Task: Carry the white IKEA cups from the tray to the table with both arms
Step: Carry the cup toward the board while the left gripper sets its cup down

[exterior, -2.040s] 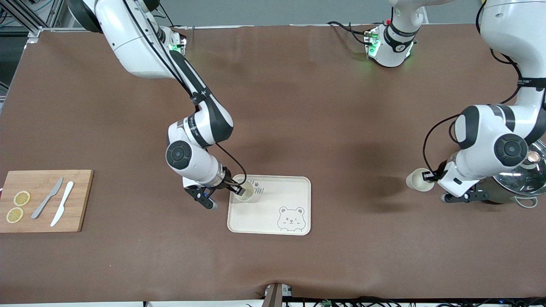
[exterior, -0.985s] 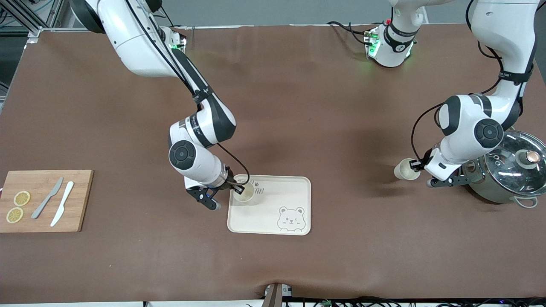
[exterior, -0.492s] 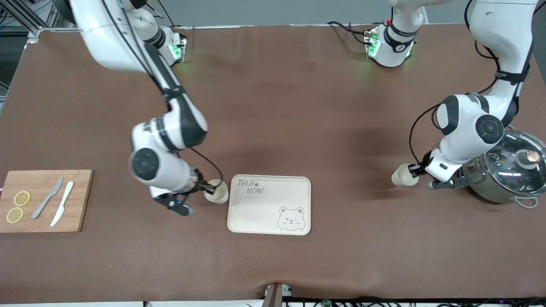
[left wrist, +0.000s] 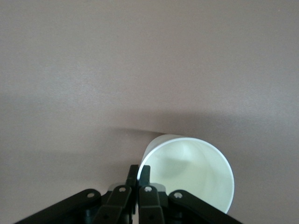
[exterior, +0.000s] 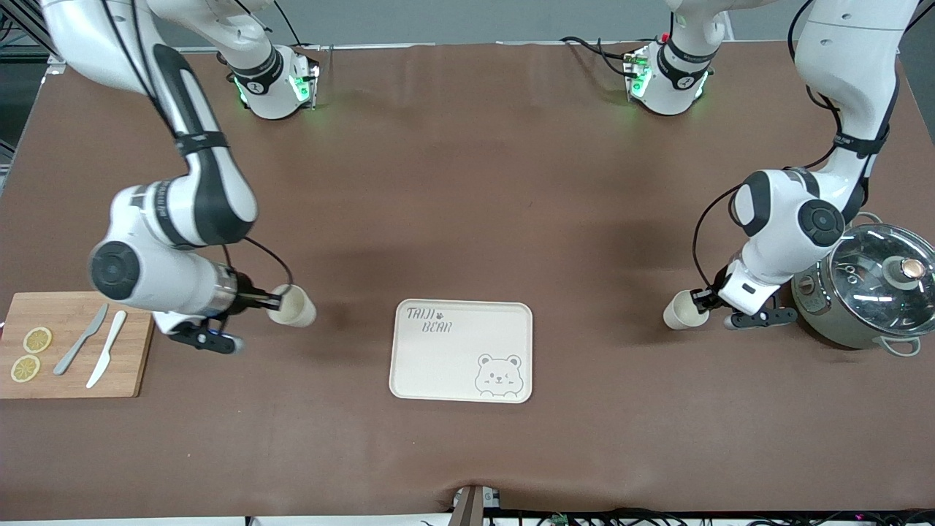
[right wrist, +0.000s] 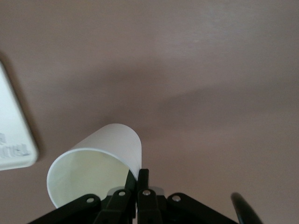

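Cream-white, smooth, slightly tapered tumblers, two. First cup (exterior: 293,305), left of frame centre in the front view: tilted, carried above the brown table (exterior: 467,219) between the cutting board (exterior: 73,343) and the bear tray (exterior: 462,351); the right gripper (exterior: 272,300) pinches its rim wall, fingers pressed together on it. Second cup (exterior: 678,313), right of centre: tilted, beside the steel pot (exterior: 862,292) with its glass lid; the left gripper (exterior: 703,299) clamps its rim likewise. Tray: cream, rounded rectangle, bear drawing in one corner, bare. Board: wood, bearing two lemon slices (exterior: 31,354), a grey knife (exterior: 80,339) and a white knife (exterior: 107,348).
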{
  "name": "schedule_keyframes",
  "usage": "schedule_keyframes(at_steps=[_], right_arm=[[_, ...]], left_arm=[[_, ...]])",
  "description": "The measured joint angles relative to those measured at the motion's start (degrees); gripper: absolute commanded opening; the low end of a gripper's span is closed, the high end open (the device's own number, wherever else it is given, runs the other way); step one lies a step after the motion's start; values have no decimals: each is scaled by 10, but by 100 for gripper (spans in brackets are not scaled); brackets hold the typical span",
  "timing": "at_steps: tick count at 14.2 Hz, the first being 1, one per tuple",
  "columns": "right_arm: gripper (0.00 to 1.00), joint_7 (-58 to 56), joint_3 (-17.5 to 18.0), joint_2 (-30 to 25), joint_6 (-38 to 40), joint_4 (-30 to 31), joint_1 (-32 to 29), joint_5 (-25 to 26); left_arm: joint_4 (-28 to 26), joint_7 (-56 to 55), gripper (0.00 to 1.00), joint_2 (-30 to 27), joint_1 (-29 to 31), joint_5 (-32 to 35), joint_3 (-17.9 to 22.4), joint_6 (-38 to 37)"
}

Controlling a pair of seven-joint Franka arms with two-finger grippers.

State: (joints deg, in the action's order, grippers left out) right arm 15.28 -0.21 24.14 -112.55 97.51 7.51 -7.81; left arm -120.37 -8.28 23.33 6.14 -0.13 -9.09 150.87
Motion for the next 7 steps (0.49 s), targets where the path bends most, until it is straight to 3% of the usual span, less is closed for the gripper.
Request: schedule_keyframes(at_steps=[1, 7], right_arm=[[0, -33, -1, -11, -2, 23, -20, 4], [0, -204, -1, -53, -31, 115, -122, 20]], left_arm=[[0, 0, 100, 3, 0, 0, -1, 1], [8, 0, 100, -7, 0, 0, -4, 8]])
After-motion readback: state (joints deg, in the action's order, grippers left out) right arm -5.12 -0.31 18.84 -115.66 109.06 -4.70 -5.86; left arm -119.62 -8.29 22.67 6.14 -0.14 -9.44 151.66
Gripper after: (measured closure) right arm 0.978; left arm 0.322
